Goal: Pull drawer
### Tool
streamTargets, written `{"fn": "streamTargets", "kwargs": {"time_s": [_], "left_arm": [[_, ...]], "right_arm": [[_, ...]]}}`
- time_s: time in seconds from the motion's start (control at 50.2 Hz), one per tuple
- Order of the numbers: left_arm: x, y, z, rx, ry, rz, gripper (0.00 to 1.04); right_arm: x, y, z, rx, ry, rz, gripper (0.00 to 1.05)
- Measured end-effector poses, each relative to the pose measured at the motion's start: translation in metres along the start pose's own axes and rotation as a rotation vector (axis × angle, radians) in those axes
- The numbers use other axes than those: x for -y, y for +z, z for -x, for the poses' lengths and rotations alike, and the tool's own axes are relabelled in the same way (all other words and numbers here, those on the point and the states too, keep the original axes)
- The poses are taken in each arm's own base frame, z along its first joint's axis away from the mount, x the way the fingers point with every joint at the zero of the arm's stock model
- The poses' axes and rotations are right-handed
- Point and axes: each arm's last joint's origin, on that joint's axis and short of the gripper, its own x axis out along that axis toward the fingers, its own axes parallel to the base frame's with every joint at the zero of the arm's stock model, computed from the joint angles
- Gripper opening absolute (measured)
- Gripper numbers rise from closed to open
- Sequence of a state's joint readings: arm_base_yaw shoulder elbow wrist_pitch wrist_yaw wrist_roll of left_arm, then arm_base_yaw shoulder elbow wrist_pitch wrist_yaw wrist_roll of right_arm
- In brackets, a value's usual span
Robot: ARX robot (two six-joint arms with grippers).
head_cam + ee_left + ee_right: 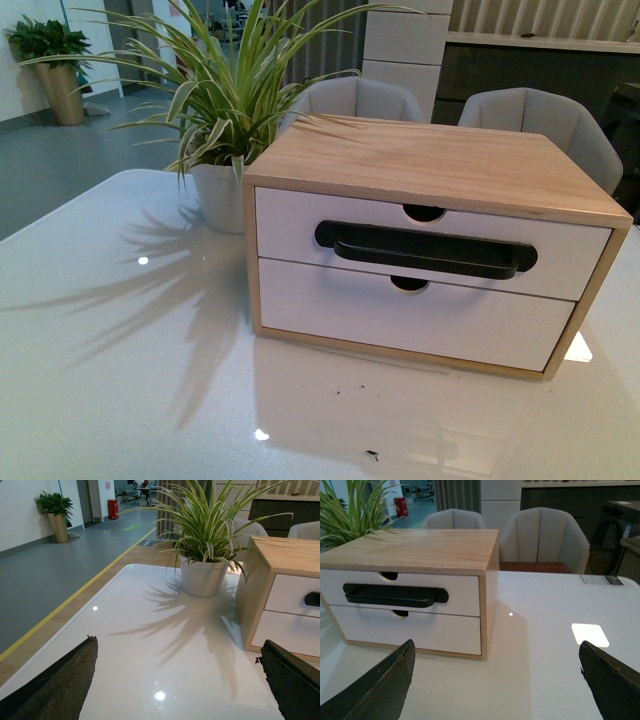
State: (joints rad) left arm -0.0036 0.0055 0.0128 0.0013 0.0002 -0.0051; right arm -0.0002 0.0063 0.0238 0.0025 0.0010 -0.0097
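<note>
A light wood cabinet (pixel 440 160) stands on the white table. Its upper drawer (pixel 290 228) has a white front, a long black bar handle (pixel 425 250) and a half-round notch; it sits flush and closed. The lower drawer front (pixel 400 320) is plain white with only a notch. Neither arm shows in the front view. My left gripper (pixel 177 652) is open over bare table, left of the cabinet (pixel 260 570). My right gripper (pixel 497 652) is open too, short of the cabinet's right front corner, with the drawer (pixel 460 591) and its handle (pixel 395 595) ahead.
A potted spider plant (pixel 220 195) in a white pot stands close against the cabinet's left side. Two grey chairs (pixel 530 115) sit behind the table. The white table (pixel 120 380) spreads wide in front of the cabinet.
</note>
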Motion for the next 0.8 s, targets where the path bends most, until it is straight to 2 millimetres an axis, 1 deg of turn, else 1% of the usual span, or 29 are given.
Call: {"fn": "streamTargets", "kwargs": {"time_s": [0.617,0.697,0.796], "left_arm": [[0.0,0.0,0.0,0.0,0.0,0.0,0.97],[0.002,-0.005,-0.005,-0.092,-0.04,0.027,0.97],[0.007,-0.002,-0.015,-0.112,-0.11,0.017,0.97]], "right_arm": [[0.0,0.0,0.0,0.0,0.0,0.0,0.96],[-0.001,-0.006,-0.005,-0.122,-0.011,-0.081,0.96],[0.0,-0.002,-0.013,-0.168,0.027,-0.104,0.96]]}}
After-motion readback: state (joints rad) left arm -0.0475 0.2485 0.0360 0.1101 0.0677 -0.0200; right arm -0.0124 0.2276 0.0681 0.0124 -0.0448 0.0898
